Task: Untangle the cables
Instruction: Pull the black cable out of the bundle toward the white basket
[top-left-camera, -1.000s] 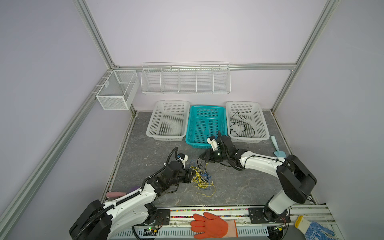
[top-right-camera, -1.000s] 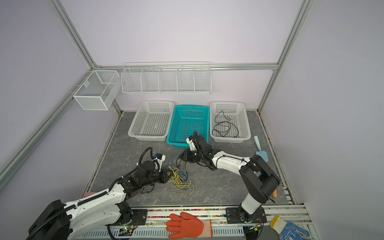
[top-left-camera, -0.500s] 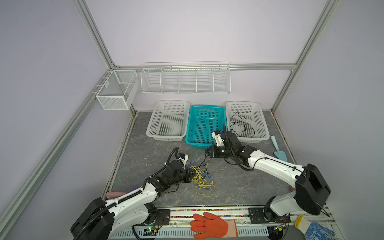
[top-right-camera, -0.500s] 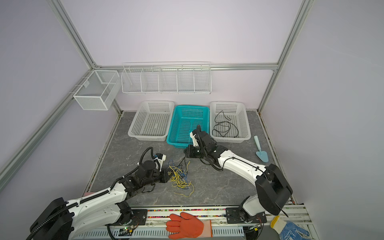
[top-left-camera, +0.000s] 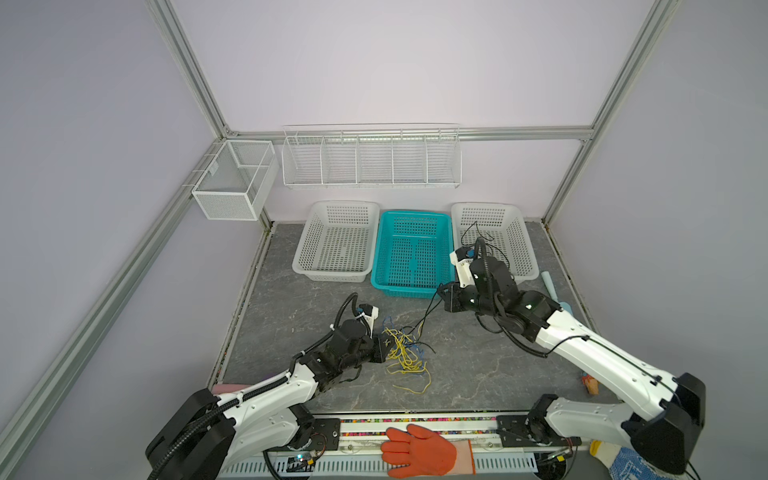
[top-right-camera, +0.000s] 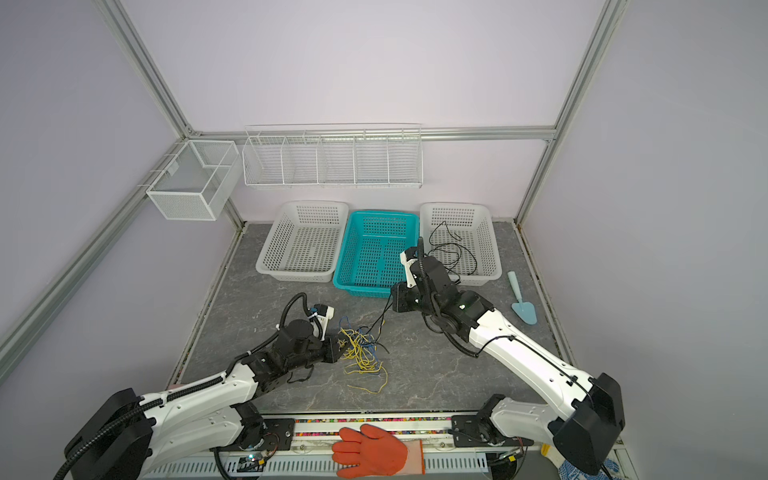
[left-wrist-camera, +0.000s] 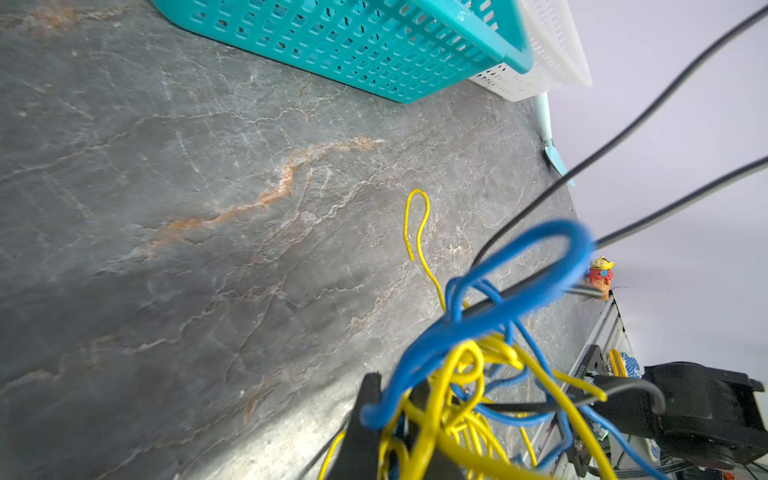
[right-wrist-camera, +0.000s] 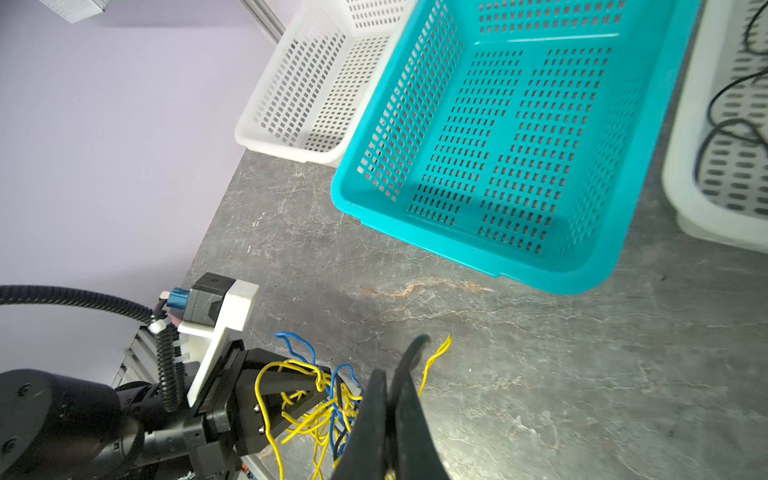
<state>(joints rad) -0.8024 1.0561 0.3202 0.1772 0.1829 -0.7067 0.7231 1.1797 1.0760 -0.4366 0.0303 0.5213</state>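
The cables (top-left-camera: 401, 353) are a tangle of thin yellow, blue and black wires on the grey floor, seen in both top views (top-right-camera: 360, 353). My left gripper (top-left-camera: 380, 349) is shut on the tangle's left edge, and the wires crowd its jaws in the left wrist view (left-wrist-camera: 457, 374). My right gripper (top-left-camera: 441, 296) hovers in front of the teal basket, shut on a black cable (top-right-camera: 379, 318) that runs taut down into the tangle. In the right wrist view the fingers (right-wrist-camera: 374, 399) are pressed together above the tangle (right-wrist-camera: 316, 399).
A white basket (top-left-camera: 305, 253), a teal basket (top-left-camera: 380, 257) and a second white basket (top-left-camera: 525, 245) holding a loose black cable (top-right-camera: 453, 253) line the back. A blue trowel (top-right-camera: 521, 301) lies right. An orange glove (top-left-camera: 419, 451) rests on the front rail.
My right gripper closed on the black cable, then lifted and drew back to the right, pulling the cable taut out of the tangle. The left gripper has held still on the tangle.
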